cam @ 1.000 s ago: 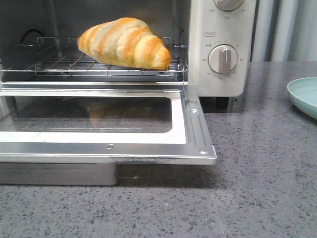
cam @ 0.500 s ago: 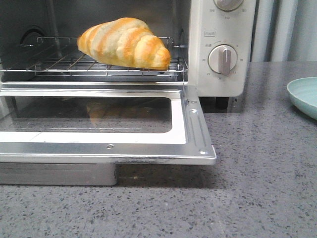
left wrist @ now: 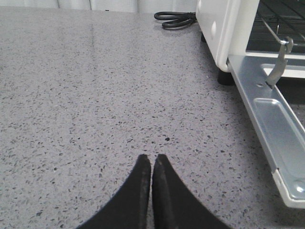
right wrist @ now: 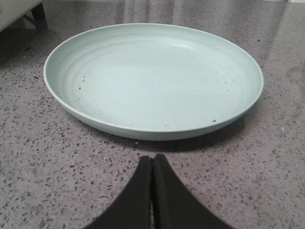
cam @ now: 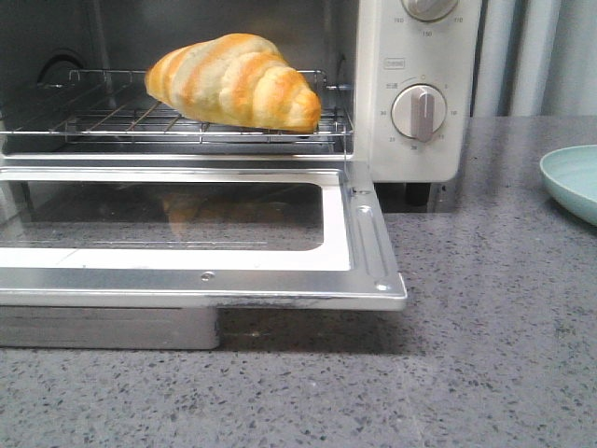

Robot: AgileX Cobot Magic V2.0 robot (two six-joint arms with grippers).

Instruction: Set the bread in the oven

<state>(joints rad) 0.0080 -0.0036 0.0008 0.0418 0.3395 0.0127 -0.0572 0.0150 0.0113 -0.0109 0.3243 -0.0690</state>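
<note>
Over the speckled countertop (left wrist: 95,95), the left gripper (left wrist: 152,164) is hovering with its fingers pressed together, the oven (left wrist: 217,28) sitting off to one side. Right gripper (right wrist: 152,164) is hanging fingers together too, facing a pale green plate (right wrist: 152,81). Inside the oven, door (cam: 364,243) lying open, the bread (cam: 233,82) is resting on the wire rack (cam: 112,121).

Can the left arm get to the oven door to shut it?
Probably yes. The left gripper sits low over the bare counter, fingers together and holding nothing. The oven's open door hangs just beside it, and nothing lies between them. The bread already rests on the rack.
</note>
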